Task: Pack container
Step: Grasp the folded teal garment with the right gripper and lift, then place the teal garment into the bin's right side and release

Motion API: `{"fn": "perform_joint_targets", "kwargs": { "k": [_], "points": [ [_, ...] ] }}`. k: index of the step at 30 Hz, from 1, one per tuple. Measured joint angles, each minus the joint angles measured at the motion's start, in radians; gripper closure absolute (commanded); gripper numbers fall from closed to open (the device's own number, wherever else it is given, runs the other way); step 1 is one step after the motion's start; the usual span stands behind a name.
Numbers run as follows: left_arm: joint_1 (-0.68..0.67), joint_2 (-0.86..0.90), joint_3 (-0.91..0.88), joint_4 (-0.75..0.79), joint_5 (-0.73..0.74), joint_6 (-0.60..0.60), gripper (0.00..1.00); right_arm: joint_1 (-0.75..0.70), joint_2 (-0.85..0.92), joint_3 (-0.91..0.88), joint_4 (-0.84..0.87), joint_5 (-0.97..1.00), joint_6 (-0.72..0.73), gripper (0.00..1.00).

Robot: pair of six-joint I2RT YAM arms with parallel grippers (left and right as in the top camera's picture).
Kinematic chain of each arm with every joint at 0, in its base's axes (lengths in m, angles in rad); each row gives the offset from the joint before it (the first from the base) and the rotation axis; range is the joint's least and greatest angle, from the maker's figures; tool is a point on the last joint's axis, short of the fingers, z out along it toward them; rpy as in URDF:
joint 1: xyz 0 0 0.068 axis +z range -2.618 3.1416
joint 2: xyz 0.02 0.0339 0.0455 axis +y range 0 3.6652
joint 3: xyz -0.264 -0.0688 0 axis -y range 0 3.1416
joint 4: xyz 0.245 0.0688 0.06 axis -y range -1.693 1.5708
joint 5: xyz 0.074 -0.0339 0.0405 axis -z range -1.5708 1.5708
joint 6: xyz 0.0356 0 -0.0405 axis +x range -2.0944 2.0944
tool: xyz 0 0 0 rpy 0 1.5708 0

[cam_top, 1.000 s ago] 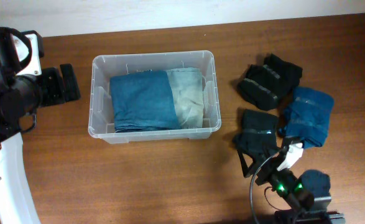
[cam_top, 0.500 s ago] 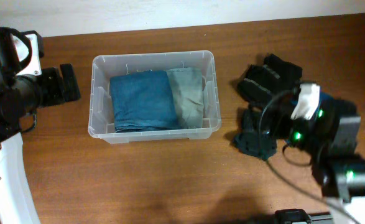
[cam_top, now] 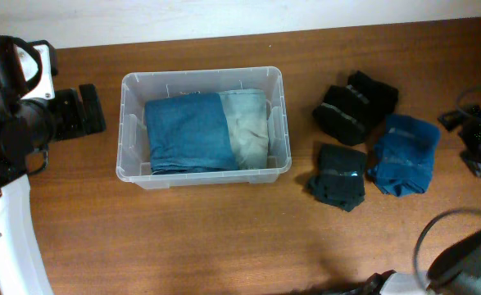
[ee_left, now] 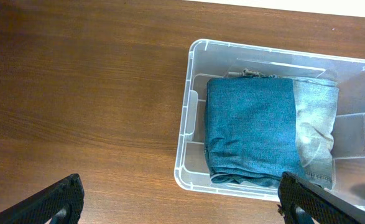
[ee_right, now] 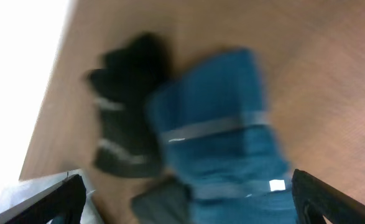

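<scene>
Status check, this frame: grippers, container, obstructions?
Left gripper open, empty. Right gripper open, empty. Container holds blue cloth and pale cloth. Outside on table: blue bundle, far black bundle, near black bundle. Nothing blocking.

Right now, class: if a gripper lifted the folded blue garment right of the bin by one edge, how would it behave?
The folded blue garment looks like soft cloth held by bands, so it would probably stay folded. Being cloth, it seems light for its bulk. Pushed, it would likely bunch up rather than roll.
</scene>
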Motion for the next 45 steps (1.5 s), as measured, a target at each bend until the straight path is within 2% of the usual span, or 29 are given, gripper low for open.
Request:
{"fn": "perform_joint_targets", "kwargs": {
  "k": [4, 10, 12, 18, 20, 24, 27, 30, 34, 36, 39, 45],
  "points": [
    [0.0, 0.0, 0.0, 0.0, 0.0, 0.0, 0.01, -0.069, 0.158, 0.0, -0.006, -0.036, -0.051, 0.05],
    [0.0, 0.0, 0.0, 0.0, 0.0, 0.0, 0.01, -0.023, 0.319, 0.0, 0.018, -0.108, -0.143, 0.06],
    [0.0, 0.0, 0.0, 0.0, 0.0, 0.0, 0.01, 0.0, 0.349, 0.0, 0.021, -0.111, -0.157, 0.15],
    [0.0, 0.0, 0.0, 0.0, 0.0, 0.0, 0.01, 0.05, 0.384, 0.002, 0.016, -0.13, -0.18, 0.75],
    [0.0, 0.0, 0.0, 0.0, 0.0, 0.0, 0.01, 0.055, 0.384, 0.006, 0.004, -0.14, -0.176, 0.82],
    [0.0, 0.0, 0.0, 0.0, 0.0, 0.0, 0.01, 0.058, 0.349, 0.005, -0.029, -0.131, -0.173, 0.86],
    [0.0, 0.0, 0.0, 0.0, 0.0, 0.0, 0.01, 0.064, 0.26, -0.001, -0.049, -0.113, -0.172, 0.9],
    [0.0, 0.0, 0.0, 0.0, 0.0, 0.0, 0.01, 0.077, 0.09, -0.001, -0.056, -0.131, -0.172, 0.92],
    [0.0, 0.0, 0.0, 0.0, 0.0, 0.0, 0.01, 0.134, -0.155, 0.002, -0.03, -0.268, -0.163, 0.96],
    [0.0, 0.0, 0.0, 0.0, 0.0, 0.0, 0.01, 0.212, -0.264, 0.005, 0.002, -0.351, -0.134, 0.96],
    [0.0, 0.0, 0.0, 0.0, 0.0, 0.0, 0.01, 0.331, -0.331, 0.005, 0.068, -0.406, -0.084, 0.96],
    [0.0, 0.0, 0.0, -0.001, 0.0, 0.0, 0.0, 0.663, -0.328, 0.005, 0.31, -0.436, 0.012, 0.96]
  ]
}}
